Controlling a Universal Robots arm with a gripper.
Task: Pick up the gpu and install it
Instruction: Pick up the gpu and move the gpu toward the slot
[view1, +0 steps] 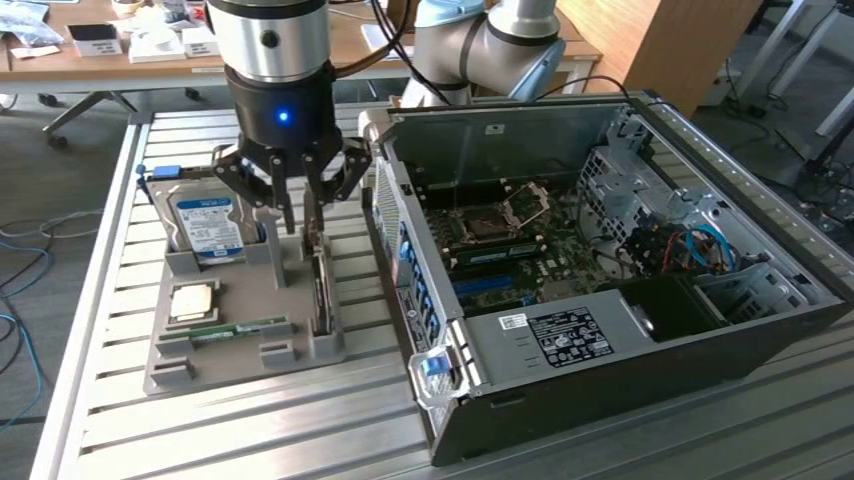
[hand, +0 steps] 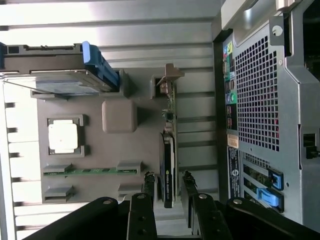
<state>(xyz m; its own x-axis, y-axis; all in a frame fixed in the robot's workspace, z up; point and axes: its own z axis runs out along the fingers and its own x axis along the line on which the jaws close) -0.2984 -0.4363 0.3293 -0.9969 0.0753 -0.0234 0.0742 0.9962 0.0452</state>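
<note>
Pincer (view1: 298, 214) state: open. You can see in the wrist view its fingers (hand: 150, 186) standing either side of the gpu (hand: 169, 167), with a slim gap on each side, so the card is straddled but not gripped. Arm hangs straight down over the tray (view1: 254, 350).

Gpu (view1: 320, 285) position: on edge in its slot along the tray side nearest the case (view1: 587, 340), metal bracket at the end far from the pincer in the wrist view. Not lifted; it sits in the tray.

Other parts in the tray, for your reference: drive (view1: 207, 222) upright at the far end, cpu (view1: 194, 298) flat in its pocket, memory stick (view1: 240, 330) in its holder near the front.

Case lies open on the table (view1: 267, 425), just beside the tray on the exterior view's right, motherboard exposed.
</note>
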